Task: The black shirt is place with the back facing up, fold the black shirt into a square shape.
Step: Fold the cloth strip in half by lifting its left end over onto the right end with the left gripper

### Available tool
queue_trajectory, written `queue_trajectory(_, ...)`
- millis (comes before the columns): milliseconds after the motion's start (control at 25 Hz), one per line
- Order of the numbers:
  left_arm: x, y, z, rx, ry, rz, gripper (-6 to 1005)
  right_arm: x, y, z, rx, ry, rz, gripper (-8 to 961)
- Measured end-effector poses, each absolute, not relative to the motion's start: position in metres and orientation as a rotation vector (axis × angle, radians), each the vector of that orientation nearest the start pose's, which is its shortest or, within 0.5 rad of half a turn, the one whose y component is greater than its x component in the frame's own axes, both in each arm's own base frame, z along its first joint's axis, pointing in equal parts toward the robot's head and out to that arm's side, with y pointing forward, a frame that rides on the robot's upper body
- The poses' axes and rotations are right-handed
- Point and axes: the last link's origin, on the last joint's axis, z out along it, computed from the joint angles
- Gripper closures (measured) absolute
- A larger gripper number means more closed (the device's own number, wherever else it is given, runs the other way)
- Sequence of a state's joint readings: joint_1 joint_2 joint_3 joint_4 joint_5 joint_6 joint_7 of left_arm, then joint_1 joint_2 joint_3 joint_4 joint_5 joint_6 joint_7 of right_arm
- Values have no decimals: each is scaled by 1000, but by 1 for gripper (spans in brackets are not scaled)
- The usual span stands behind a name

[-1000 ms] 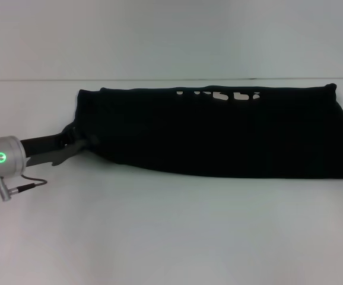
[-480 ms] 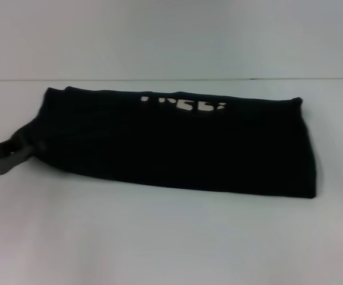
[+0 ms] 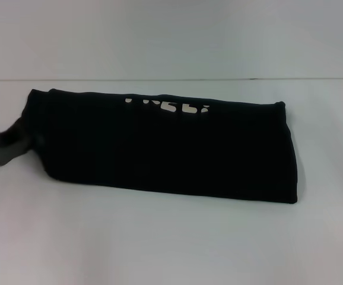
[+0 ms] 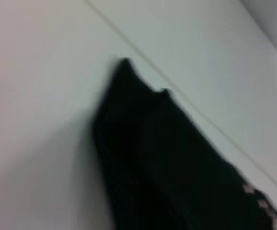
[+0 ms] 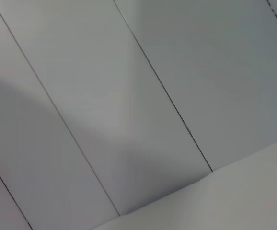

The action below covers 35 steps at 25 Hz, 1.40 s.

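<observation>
The black shirt lies on the white table as a long folded band, running from the far left to right of centre. White lettering peeks out along its far edge. My left gripper is at the picture's left edge, blurred, shut on the shirt's left end. The left wrist view shows the shirt close up, with bits of white lettering; its own fingers do not show. My right gripper is out of view.
The table's far edge meets a pale wall behind the shirt. The right wrist view shows only grey wall panels and a strip of white surface.
The left gripper has drawn back to the left, dragging the whole shirt leftward with it. The arm's silver wrist has left the picture. The shirt's right end now lies well inside the picture.
</observation>
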<state>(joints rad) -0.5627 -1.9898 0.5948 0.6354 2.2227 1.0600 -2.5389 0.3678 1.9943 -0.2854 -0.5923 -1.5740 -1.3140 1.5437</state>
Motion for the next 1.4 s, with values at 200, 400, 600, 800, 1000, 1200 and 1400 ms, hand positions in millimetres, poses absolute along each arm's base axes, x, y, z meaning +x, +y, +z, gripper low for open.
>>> queue_trajectory(200, -289, 408, 51, -1806, -1875, -680, 987, 367, 325, 132, -1658, 1021, 1072, 262)
queue_trajectory(400, -224, 436, 39, -2013, -1806, -701, 983, 363, 331, 129, -1685, 1024, 1058, 263)
queue_trajectory(600, -156, 446, 7, -2247, -1707, -655, 979, 358, 336, 127, -1701, 1016, 1064, 263)
queue_trajectory(800, -93, 435, -52, -2486, -1562, -526, 975, 355, 341, 124, -1720, 1017, 1054, 264)
queue_trajectory(1000, -72, 412, -119, -2629, -1481, -294, 970, 352, 345, 118, -1745, 1026, 1034, 265)
queue_trajectory(1200, -76, 394, -142, -2728, -1363, -84, 966, 352, 349, 115, -1767, 1075, 1006, 265)
queue_trajectory(1400, -75, 383, -103, -2905, -1227, -239, 759, 353, 350, 119, -1772, 1105, 996, 265)
